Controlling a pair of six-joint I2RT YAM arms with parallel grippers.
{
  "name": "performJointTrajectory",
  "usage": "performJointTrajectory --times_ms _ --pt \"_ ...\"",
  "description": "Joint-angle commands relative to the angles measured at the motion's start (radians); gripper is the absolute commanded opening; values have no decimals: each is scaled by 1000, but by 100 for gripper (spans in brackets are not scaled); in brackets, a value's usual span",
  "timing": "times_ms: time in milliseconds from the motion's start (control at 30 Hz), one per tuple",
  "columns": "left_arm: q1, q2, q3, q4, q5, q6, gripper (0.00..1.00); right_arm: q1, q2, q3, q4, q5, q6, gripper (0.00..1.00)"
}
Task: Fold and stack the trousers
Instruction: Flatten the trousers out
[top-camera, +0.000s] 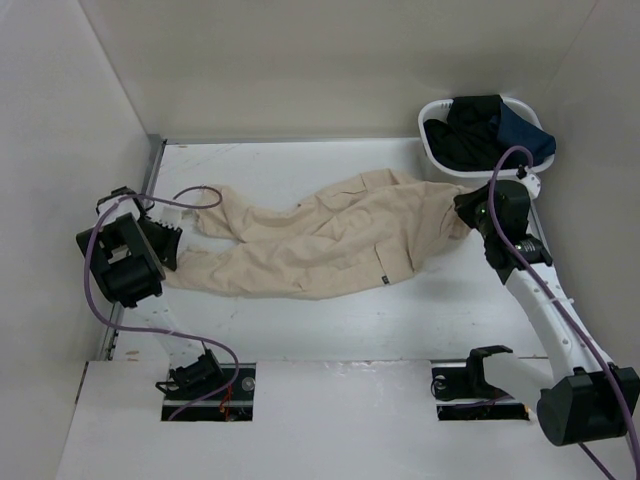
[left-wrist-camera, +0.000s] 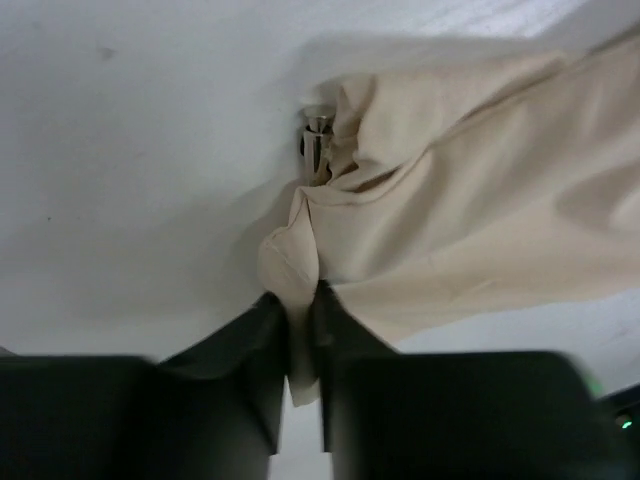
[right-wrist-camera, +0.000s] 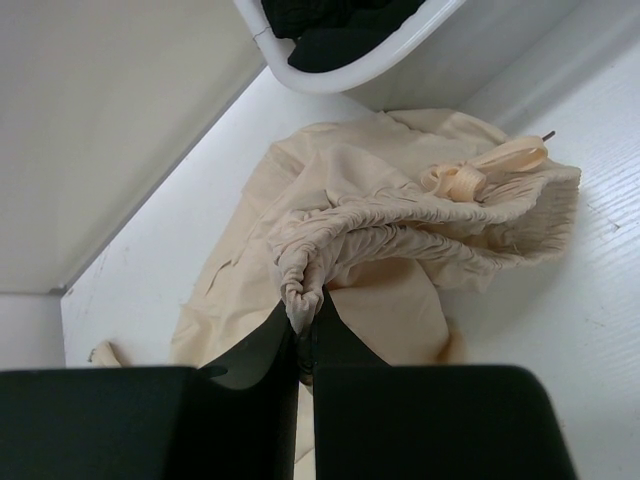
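Note:
The beige trousers (top-camera: 330, 235) lie stretched across the table, waist at the right, leg ends at the left. My left gripper (top-camera: 172, 236) is shut on the hem of one leg; in the left wrist view the cloth (left-wrist-camera: 450, 210) is pinched between the black fingers (left-wrist-camera: 250, 350). My right gripper (top-camera: 466, 207) is shut on the gathered elastic waistband (right-wrist-camera: 400, 225), whose drawstring bow (right-wrist-camera: 470, 175) shows in the right wrist view. A small dark label (top-camera: 384, 279) sits on the near leg.
A white basket (top-camera: 440, 150) with black and navy garments (top-camera: 495, 130) stands at the back right, just beyond my right gripper. White walls close in the table at the left, back and right. A metal toggle (left-wrist-camera: 318, 140) hangs at the leg hem.

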Motion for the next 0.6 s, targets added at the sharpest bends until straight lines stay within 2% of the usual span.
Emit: performJointTrajectory --times_ms 0,33,133,233,400,567 --pt "2 -45 -34 77 -37 -63 4 -9 -33 50 25 19 -21 2" --pt "5 -83 -34 117 -37 -101 1 -15 -40 50 24 21 -26 2" --pt "19 -279 -37 250 -28 -221 0 -59 -101 36 22 27 -40 1" --pt "19 -474 -12 292 -40 -226 0 -140 -168 24 6 16 -55 1" --pt "5 -604 123 136 -59 -196 0 -245 -236 30 -62 -31 -118 0" --pt "54 -625 247 -91 32 -170 5 -263 -283 10 -88 -38 -147 0"
